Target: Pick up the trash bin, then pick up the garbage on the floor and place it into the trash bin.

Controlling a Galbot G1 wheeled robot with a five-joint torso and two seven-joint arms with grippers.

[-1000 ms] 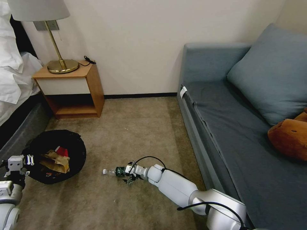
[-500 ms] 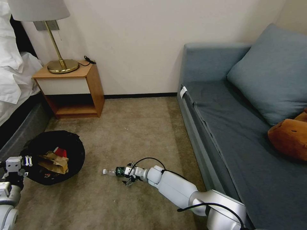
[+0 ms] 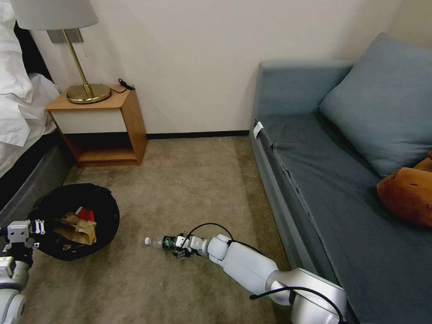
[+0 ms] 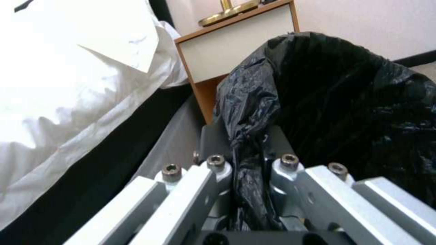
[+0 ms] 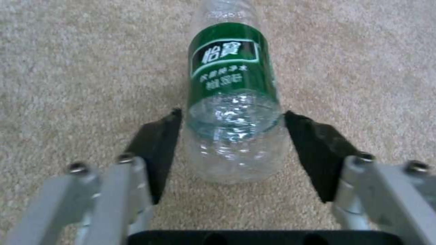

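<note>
The trash bin (image 3: 96, 200), lined with a crinkled black bag (image 4: 354, 102), is at the left. My left gripper (image 3: 38, 226) is shut on its near rim, and the bag bunches between the fingers (image 4: 218, 163). Inside lie a crumpled brown paper bag (image 3: 77, 228) and a red-and-white wrapper (image 3: 86, 212). A clear bottle with a green label (image 3: 159, 242) lies on the carpet, its cap pointing left. My right gripper (image 3: 180, 248) is low on the floor at the bottle's base. In the right wrist view its black pads (image 5: 156, 146) press both sides of the bottle (image 5: 229, 68).
A wooden nightstand (image 3: 105, 130) with a brass lamp (image 3: 85, 87) stands against the far wall. A bed (image 3: 18, 117) with white linen runs along the left, close behind the bin. A grey-blue sofa (image 3: 342, 180) lines the right. Open carpet (image 3: 189, 180) lies between.
My right gripper's fingers have drawn in around the bottle's base. The left gripper and the bin shifted slightly left and down, then held still.
</note>
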